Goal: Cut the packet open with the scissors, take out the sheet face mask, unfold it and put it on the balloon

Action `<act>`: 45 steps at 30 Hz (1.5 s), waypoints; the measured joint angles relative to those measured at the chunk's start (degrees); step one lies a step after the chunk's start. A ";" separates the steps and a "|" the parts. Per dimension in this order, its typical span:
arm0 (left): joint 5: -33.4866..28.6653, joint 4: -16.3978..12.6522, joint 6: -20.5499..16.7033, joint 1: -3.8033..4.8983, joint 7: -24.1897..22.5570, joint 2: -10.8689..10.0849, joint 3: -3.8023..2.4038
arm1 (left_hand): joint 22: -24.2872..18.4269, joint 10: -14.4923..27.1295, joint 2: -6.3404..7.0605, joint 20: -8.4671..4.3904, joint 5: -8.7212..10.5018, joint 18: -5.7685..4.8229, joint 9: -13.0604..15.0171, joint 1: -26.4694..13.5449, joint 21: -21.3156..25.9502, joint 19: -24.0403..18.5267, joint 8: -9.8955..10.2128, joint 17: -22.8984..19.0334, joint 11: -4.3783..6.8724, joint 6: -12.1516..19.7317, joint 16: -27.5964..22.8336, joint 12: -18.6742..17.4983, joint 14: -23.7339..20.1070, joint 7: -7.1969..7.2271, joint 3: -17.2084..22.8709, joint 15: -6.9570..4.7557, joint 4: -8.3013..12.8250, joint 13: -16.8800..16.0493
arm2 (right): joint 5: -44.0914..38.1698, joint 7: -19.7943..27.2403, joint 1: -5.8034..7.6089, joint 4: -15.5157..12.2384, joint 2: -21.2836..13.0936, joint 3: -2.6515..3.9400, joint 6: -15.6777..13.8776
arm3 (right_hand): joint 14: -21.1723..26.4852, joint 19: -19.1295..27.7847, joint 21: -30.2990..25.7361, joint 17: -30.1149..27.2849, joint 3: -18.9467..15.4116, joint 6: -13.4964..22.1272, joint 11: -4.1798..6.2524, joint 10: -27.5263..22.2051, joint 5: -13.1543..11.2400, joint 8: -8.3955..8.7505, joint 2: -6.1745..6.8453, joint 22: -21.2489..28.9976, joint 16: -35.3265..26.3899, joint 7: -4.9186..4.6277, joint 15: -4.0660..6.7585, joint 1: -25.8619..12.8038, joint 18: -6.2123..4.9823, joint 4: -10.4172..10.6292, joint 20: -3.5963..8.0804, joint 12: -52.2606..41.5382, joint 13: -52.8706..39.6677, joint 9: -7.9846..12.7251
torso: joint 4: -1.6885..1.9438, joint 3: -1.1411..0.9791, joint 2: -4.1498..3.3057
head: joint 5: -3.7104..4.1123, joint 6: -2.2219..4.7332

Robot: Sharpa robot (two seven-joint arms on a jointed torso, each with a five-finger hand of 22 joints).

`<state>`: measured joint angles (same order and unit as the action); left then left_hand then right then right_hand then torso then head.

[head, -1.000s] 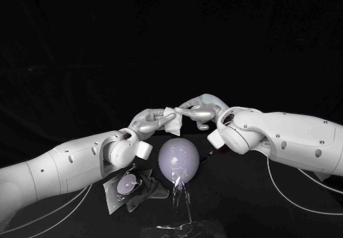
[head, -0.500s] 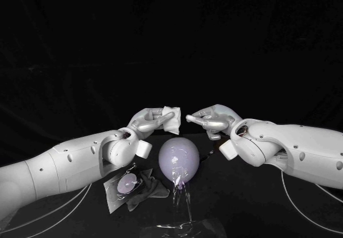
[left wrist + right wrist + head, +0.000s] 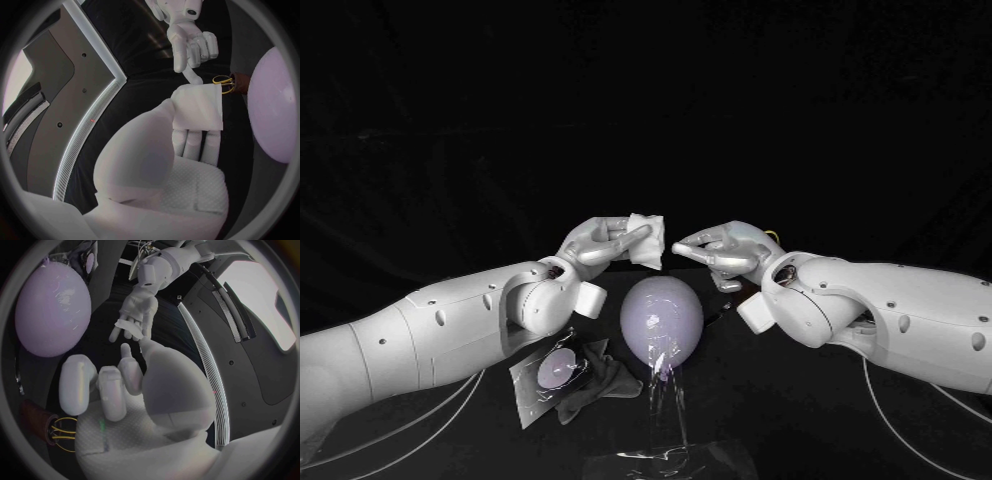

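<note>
We see the left hand (image 3: 600,243) pinching the folded mask (image 3: 645,241) near the balloon (image 3: 661,320); the right hand (image 3: 723,250), curled on nothing, hangs just beside the mask; the packet (image 3: 542,392) lies flat.

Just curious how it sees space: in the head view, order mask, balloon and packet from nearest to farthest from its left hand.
1. mask, held in the left hand.
2. balloon, just below, centre.
3. packet, lying lower left.
</note>
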<state>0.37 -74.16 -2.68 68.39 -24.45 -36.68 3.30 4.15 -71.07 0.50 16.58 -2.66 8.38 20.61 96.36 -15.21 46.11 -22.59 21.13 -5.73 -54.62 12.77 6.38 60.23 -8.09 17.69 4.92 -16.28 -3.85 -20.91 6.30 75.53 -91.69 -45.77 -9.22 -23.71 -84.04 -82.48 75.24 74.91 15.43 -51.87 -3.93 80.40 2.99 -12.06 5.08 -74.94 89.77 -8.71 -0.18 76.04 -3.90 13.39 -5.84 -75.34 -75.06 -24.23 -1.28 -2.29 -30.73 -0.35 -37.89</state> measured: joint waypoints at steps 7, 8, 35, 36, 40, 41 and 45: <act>0.00 -0.10 -0.22 0.01 0.22 -0.07 0.00 | 0.09 -0.22 0.38 0.01 0.02 0.86 0.01 -0.38 0.00 0.39 0.00 0.20 0.21 0.01 0.00 -0.05 0.20 -0.01 1.00 -0.19 0.07 0.00 | 1.26 2.98 -0.13 0.17 1.05 0.03 -0.09 | 0.01 -0.30 0.48 0.04 0.78 0.34 -0.34 1.36 0.00 0.88 0.07 0.04 -0.02 -0.34 -0.01 2.86 0.02 -2.17 -0.29 -2.33 0.01 0.65 | 0.00 0.02 0.00 | -0.03 -0.09; 0.01 -0.13 -0.27 0.01 0.27 -0.08 0.00 | 0.09 -0.22 0.38 0.01 0.02 0.87 0.02 -0.38 0.00 0.39 0.00 0.20 0.21 0.01 0.00 -0.05 0.20 -0.01 1.01 -0.19 0.07 0.00 | 1.47 3.50 -0.14 0.25 1.27 0.03 -0.14 | 0.01 -0.32 0.48 0.04 0.93 0.35 -0.38 1.39 0.00 1.06 0.18 0.04 -0.02 -0.34 -0.01 3.00 0.02 -2.39 -0.32 -2.49 0.01 0.73 | 0.01 0.02 0.00 | -0.03 -0.10; 0.46 -0.62 -0.51 0.02 0.75 -0.35 0.00 | 0.08 -0.63 1.14 0.01 -0.08 0.85 0.08 -1.14 0.00 0.38 -0.27 0.50 0.21 0.12 0.00 -0.45 0.20 -0.10 2.32 -0.18 0.11 -0.02 | 3.28 6.73 -0.20 1.98 3.60 0.04 -0.62 | 0.02 -0.29 0.47 0.00 1.69 -1.49 -0.38 1.38 0.00 1.33 -0.72 0.00 -0.01 -0.19 -0.03 4.36 0.40 -3.69 -0.33 -2.86 0.10 1.17 | -0.04 0.01 0.03 | -0.11 -0.24; 0.49 -0.64 -0.51 0.02 0.75 -0.36 0.00 | 0.08 -0.63 1.14 0.01 -0.08 0.84 0.08 -1.14 0.00 0.38 -0.27 0.54 0.21 0.12 0.00 -0.52 0.20 -0.10 2.51 -0.18 0.16 -0.02 | 3.29 6.73 -0.20 2.02 3.63 0.05 -0.62 | 0.02 -0.29 0.47 0.00 2.08 -1.85 -0.37 1.38 0.00 1.23 -1.05 0.00 -0.01 0.00 -0.03 4.66 0.41 -3.74 -0.33 -3.02 0.03 1.19 | -0.04 0.01 0.03 | -0.11 -0.25; 0.63 -0.74 -0.51 0.02 0.77 -0.37 0.01 | 0.07 -0.63 1.29 0.01 -0.09 0.84 0.09 -1.29 0.00 0.38 -0.27 0.57 0.21 0.13 0.00 -0.58 0.20 -0.11 2.58 -0.18 0.24 -0.02 | 3.32 6.70 -0.20 2.13 3.75 0.05 -0.62 | 0.02 -0.37 0.98 0.01 3.21 -3.67 0.14 1.89 0.00 0.30 -2.40 0.02 -0.02 0.74 -0.03 4.94 0.41 -4.23 -0.25 -3.37 -0.03 0.96 | -0.04 0.01 0.03 | -0.11 -0.29; 0.67 -0.76 -0.51 0.02 0.78 -0.37 0.01 | 0.07 -0.63 1.29 0.01 -0.09 0.84 0.09 -1.29 0.00 0.38 -0.26 0.57 0.21 0.12 0.00 -0.61 0.20 -0.11 2.58 -0.18 0.24 -0.02 | 3.33 6.69 -0.20 2.15 3.79 0.05 -0.62 | 0.13 -0.54 1.16 0.02 3.77 -4.26 0.29 1.97 0.00 -0.06 -2.71 0.03 -0.02 0.96 0.12 5.27 0.42 -4.48 -0.08 -3.55 -0.08 0.85 | -0.04 0.01 0.03 | -0.11 -0.30; 0.86 -0.83 -0.51 0.02 0.79 -0.37 0.01 | 0.07 -0.62 1.36 0.01 -0.09 0.83 0.10 -1.36 0.00 0.38 -0.22 0.57 0.20 0.13 0.00 -0.61 0.20 -0.11 2.58 -0.18 0.24 -0.02 | 3.34 6.65 -0.22 2.19 3.92 0.05 -0.68 | 0.10 -0.94 1.20 0.04 4.83 -5.15 0.67 1.80 0.00 -0.78 -3.38 0.04 -0.13 1.83 0.94 5.92 0.44 -5.41 0.33 -3.76 -0.11 0.54 | -0.06 0.01 0.03 | -0.11 -0.31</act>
<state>1.23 -74.99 -3.19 68.41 -23.66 -37.06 3.31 4.22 -71.69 1.87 16.59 -2.75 9.21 20.71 95.00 -15.21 46.48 -22.81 21.70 -5.53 -54.49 12.78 5.77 60.43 -8.20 20.27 4.74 -16.04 -3.87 -17.57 12.95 75.31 -89.50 -41.85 -9.16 -24.39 -83.94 -83.42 76.43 74.95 20.26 -57.02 -3.25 82.20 3.00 -12.84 1.69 -74.90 89.64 -6.89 0.75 81.96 -3.46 7.98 -5.51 -79.10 -75.17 -23.69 -1.34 -2.28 -30.70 -0.46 -38.20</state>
